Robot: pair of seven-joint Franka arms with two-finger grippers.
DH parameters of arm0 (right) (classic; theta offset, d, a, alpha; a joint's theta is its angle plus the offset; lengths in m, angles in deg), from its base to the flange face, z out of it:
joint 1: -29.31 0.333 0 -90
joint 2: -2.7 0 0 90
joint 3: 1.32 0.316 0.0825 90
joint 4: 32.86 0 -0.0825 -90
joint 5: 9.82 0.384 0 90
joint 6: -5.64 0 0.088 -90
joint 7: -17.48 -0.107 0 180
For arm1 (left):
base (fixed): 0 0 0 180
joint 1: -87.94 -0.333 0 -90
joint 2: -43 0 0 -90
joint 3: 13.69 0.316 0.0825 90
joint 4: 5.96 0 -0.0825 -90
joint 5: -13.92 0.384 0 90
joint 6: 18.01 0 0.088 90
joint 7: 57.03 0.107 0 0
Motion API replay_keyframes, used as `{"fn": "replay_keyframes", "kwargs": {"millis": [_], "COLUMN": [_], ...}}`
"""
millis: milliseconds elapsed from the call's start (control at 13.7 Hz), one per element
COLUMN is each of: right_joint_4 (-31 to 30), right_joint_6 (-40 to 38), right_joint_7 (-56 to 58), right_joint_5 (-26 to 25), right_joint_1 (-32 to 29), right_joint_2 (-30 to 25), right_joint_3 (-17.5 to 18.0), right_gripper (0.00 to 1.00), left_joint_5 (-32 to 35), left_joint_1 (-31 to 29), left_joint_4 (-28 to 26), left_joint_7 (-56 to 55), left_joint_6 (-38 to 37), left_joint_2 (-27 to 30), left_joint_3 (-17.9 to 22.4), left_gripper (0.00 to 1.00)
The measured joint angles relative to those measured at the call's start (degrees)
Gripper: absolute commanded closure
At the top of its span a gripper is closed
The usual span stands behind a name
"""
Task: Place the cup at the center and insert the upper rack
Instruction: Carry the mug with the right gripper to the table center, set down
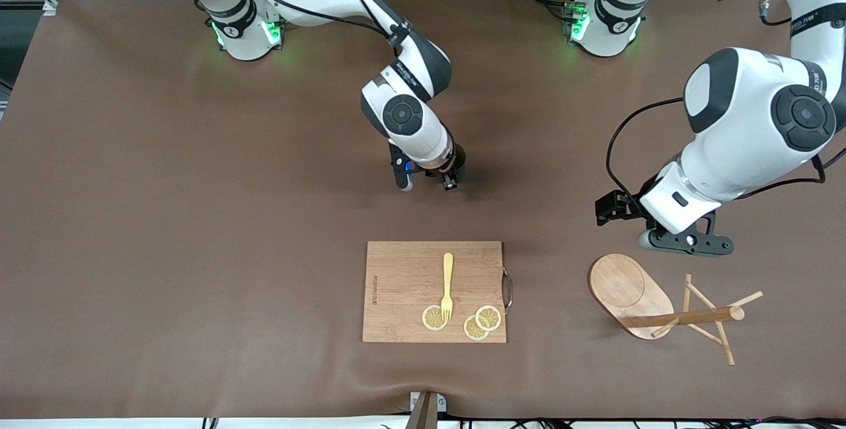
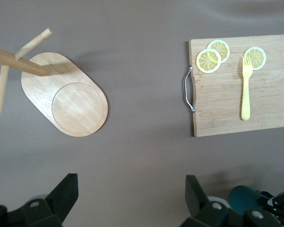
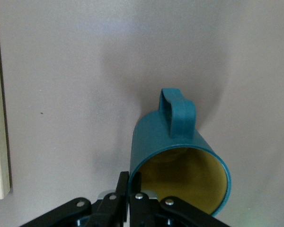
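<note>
The dark teal cup point(image 3: 180, 142) with its mustard-yellow inside hangs tilted, handle up, over the middle of the table. My right gripper point(image 3: 135, 182) is shut on the cup's rim, one finger inside and one outside. In the front view the right gripper point(image 1: 426, 181) hides most of the cup point(image 1: 459, 155). The upper rack point(image 1: 628, 293), a light wooden mug tree, stands upright toward the left arm's end, its post point(image 1: 687, 316) rising from the base. My left gripper point(image 2: 131, 194) hangs open and empty over the bare table beside the rack's oval base point(image 2: 71, 101).
A wooden cutting board point(image 1: 433, 290) with a metal handle lies near the front edge. On it are a yellow fork point(image 1: 447, 283) and three lemon slices point(image 1: 488, 317). The board point(image 2: 255, 109) also shows in the left wrist view, as does the cup point(image 2: 246, 201).
</note>
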Motion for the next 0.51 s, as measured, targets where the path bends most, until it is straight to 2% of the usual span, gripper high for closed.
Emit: {"fn": "replay_keyframes", "kwargs": {"millis": [293, 512], "right_joint_4": [0.93, 2.6], "right_joint_6": [-0.91, -7.96], "right_joint_7": [-0.06, 0.67], "right_joint_5": [0.0, 0.0], "right_joint_1": [-0.09, -2.03], "right_joint_2": [-0.02, -1.33], "right_joint_3": [-0.81, -1.57], "right_gripper": [0.0, 0.0], "left_joint_5": [0.0, 0.0], "left_joint_1": [0.0, 0.0], "left_joint_4": [0.0, 0.01], "left_joint_7": [0.0, -0.76], "left_joint_6": [0.09, 0.72], "left_joint_2": [0.0, 0.0], "left_joint_3": [0.0, 0.02], "left_gripper": [0.0, 0.0]}}
